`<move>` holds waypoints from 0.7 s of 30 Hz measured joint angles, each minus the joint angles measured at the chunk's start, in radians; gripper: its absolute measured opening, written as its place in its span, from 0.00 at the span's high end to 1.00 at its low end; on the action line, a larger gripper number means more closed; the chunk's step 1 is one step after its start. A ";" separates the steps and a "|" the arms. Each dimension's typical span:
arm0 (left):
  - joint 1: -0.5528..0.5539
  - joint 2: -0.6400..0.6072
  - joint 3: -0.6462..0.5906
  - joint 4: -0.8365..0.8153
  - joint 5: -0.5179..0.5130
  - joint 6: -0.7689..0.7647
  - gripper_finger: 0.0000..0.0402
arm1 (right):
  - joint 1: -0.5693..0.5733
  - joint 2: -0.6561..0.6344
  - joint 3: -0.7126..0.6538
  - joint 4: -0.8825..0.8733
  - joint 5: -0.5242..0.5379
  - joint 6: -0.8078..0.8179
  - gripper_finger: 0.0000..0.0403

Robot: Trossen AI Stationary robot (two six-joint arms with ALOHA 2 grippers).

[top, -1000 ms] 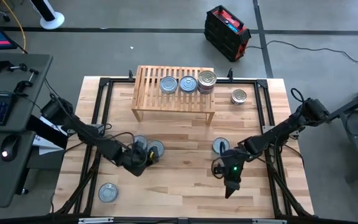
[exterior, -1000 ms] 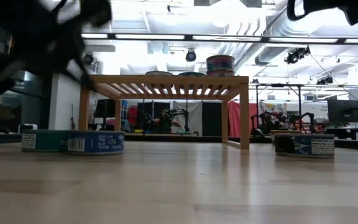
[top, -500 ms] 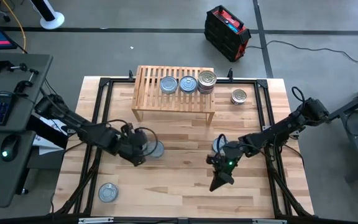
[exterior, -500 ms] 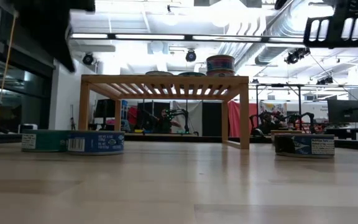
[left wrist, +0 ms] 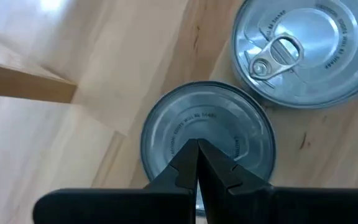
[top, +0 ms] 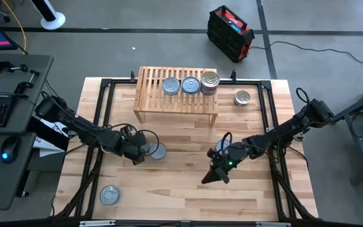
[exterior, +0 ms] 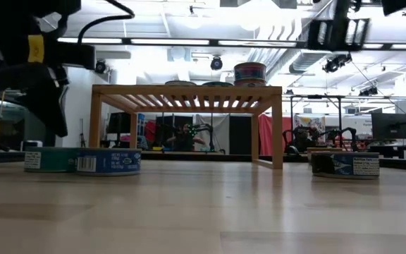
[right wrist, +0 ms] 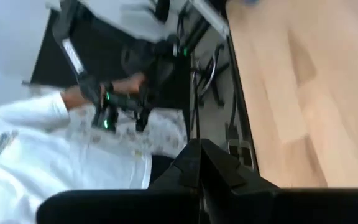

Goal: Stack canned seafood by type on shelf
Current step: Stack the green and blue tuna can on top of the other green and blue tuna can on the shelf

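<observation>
**Between picks: two loose tins under my left claw, shelf partly stocked.**

My left claw (top: 138, 153), clenched and empty, hovers over the nearer of two touching silver-lidded tins (left wrist: 207, 134) at the desk's (top: 169, 195) left-centre; its neighbour (left wrist: 303, 53) shows a pull-tab. My right claw (top: 208, 180), clenched on nothing, hangs right of centre, near another tin (top: 222, 148). The shelf (top: 149, 94) at the far edge carries two single tins (top: 171, 86) and a short stack (top: 210, 82). Others lie by the far right (top: 242, 98) and the near-left corner (top: 109, 195). Likely next step: spread the left claw, descend around the tin's rim, then carry it to its matching pile.
</observation>
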 joint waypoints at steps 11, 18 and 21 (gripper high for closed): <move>-0.141 -0.001 -0.038 0.039 0.186 -0.261 1.00 | 0.009 0.000 0.211 -0.114 0.051 -0.185 1.00; -0.321 0.001 -0.038 0.158 0.231 -0.547 1.00 | 0.086 0.000 0.326 -0.424 0.048 -0.262 1.00; -0.357 0.040 -0.024 0.239 0.231 -0.601 1.00 | 0.131 0.000 0.332 -0.531 0.047 -0.224 1.00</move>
